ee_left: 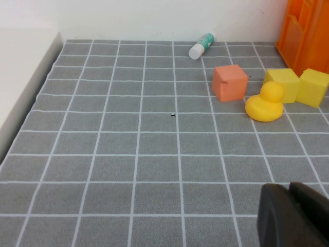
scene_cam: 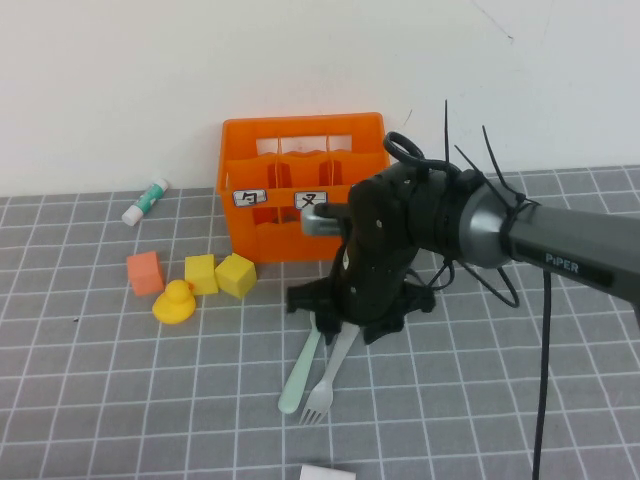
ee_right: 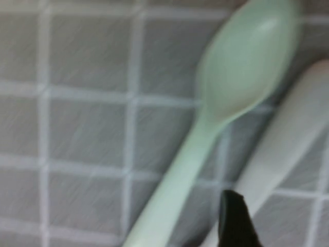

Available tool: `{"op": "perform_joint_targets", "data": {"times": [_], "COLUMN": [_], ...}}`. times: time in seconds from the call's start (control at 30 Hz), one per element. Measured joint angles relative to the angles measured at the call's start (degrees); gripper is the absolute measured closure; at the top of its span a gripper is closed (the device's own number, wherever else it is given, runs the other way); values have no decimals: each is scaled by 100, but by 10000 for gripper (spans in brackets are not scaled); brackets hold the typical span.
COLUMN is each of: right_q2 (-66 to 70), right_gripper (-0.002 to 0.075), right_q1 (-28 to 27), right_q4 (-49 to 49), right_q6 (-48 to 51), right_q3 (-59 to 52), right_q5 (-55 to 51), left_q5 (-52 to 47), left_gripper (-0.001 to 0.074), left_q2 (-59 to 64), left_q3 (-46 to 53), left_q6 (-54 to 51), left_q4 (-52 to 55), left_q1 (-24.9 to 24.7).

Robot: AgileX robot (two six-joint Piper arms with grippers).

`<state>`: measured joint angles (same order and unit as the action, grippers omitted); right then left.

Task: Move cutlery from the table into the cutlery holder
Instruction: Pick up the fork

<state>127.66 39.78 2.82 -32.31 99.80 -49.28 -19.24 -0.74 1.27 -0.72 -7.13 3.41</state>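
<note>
1. Nearest the high camera, a white object (scene_cam: 327, 472) poked in at the table's (scene_cam: 520, 400) front edge, too cropped to identify.
2. Just beyond it lay the cutlery: the spoon (scene_cam: 300, 378) and the fork (scene_cam: 327, 385) side by side on the grid, fork handle and spoon bowl pointing up under the right arm and close together there, spoon handle and fork tines fanning slightly apart toward the camera.
3. The right gripper (scene_cam: 345, 318) hung directly over the fork's handle end and the spoon's bowl, wrist pitched down. That placement probably served a pick at one of those ends. Neither piece had been lifted.
4. In the right wrist view the spoon (ee_right: 216, 118) filled the picture with the fork (ee_right: 277, 149) beside it, and only one dark fingertip (ee_right: 234, 218) showed, near the gap between the two. The fingers stood partly open; I cannot tell whether they touched either piece.
5. The holder (scene_cam: 300, 190) stood upright behind the arm, near the wall, its divided compartments open upward. No cutlery was visible in it, so the task looked barely begun.
6. The left gripper (ee_left: 293, 216) sat raised over bare table well to the left, apparently parked. Only a dark corner of it showed, so its opening could not be read.
7. Left of the holder sat an orange cube (scene_cam: 145, 272), a duck (scene_cam: 175, 302) and two yellow blocks (scene_cam: 219, 274). A tube (scene_cam: 146, 201) lay near the wall. All were well clear of the likely carry from cutlery to holder.
</note>
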Motion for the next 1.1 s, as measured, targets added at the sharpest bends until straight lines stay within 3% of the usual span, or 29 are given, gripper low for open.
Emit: {"op": "perform_joint_targets", "data": {"times": [0.27, 0.83, 1.0, 1.1], "right_q2": [0, 400, 400, 400], "right_gripper": [352, 359, 448, 570], "right_q1": [0, 108, 108, 108], "right_q4": [-589, -569, -553, -431], "right_q6": [-831, -458, -183, 169], "right_q3": [12, 44, 46, 55], "right_q5": [180, 270, 140, -39], "left_q5": [0, 0, 0, 0], "left_gripper": [736, 736, 736, 736], "left_q2": [0, 0, 0, 0], "left_q3": [0, 0, 0, 0], "left_q6": [0, 0, 0, 0], "left_q4": [0, 0, 0, 0], "left_q1": [0, 0, 0, 0]}}
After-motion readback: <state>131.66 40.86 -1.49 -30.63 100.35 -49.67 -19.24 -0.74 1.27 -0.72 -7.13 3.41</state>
